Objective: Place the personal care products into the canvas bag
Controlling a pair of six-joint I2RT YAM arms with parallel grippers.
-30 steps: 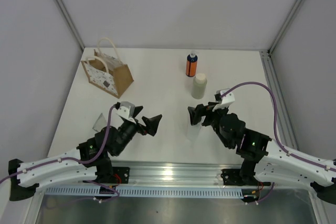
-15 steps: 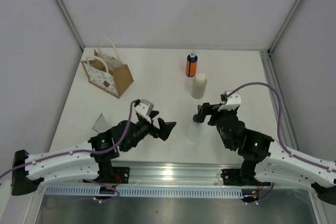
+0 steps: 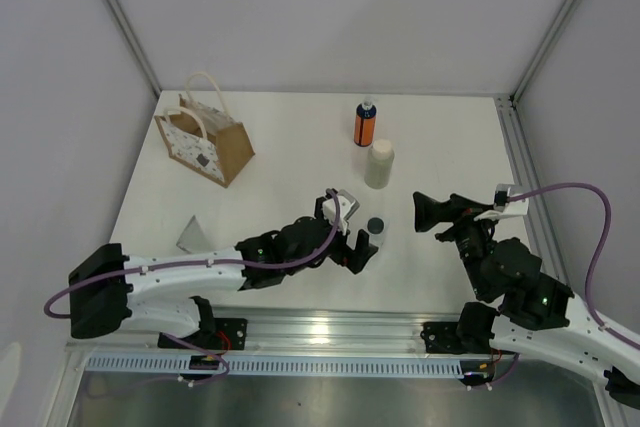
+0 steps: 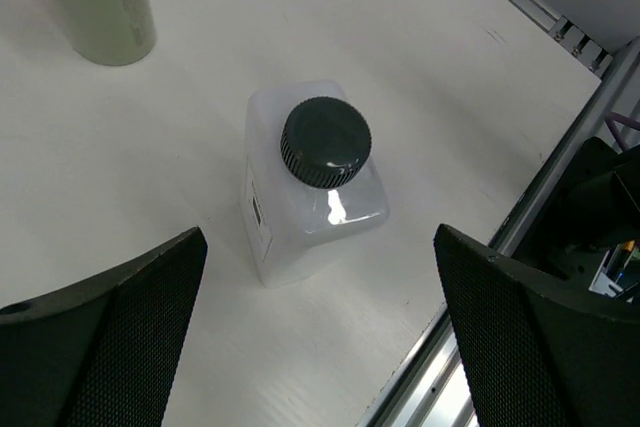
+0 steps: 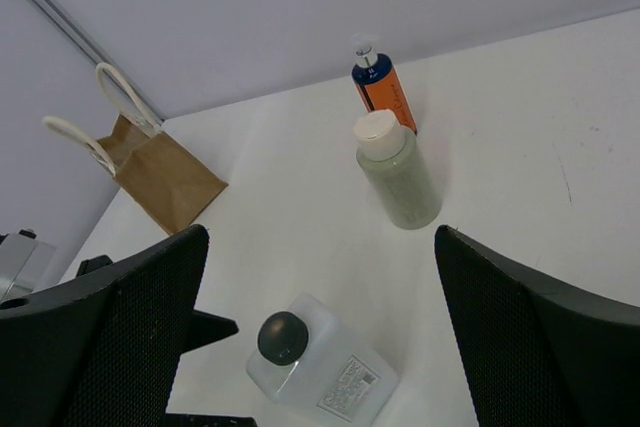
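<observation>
The white bottle point(image 3: 375, 230) with the dark cap stands upright on the table point(image 3: 290, 162), near the front edge and a little right of middle. The left gripper point(image 3: 362, 247) hangs at its near side with its fingers point(image 4: 110, 337) spread wide. From the left wrist the bottle point(image 4: 315, 182) sits in the gap between them, touching neither.

Just behind the bottle stands the cream cylinder point(image 3: 379, 164), and beyond that the orange bottle point(image 3: 365, 124) with its blue cap. The three make a rough line running away from the arms, each apart from the next. The canvas bag point(image 3: 205, 142) stands upright well off at the far left, handles up. A small grey wedge point(image 3: 191, 234) lies on the table in front of it, near the left edge. The left arm stretches across the front of the table, along the metal rail point(image 3: 330, 327).

The right gripper point(image 3: 432, 213) is off to the right of the white bottle, also spread open and holding nothing. Its camera looks over the bottle point(image 5: 315, 362) toward the cylinder point(image 5: 397, 172), the orange bottle point(image 5: 383, 87) and the bag point(image 5: 160, 172).

Half a second ago the left gripper was short of the white bottle, further left, while the right gripper hovered close beside it. Now the left has reached in and the right has drawn back. The bottles, bag and wedge sit where they were.
</observation>
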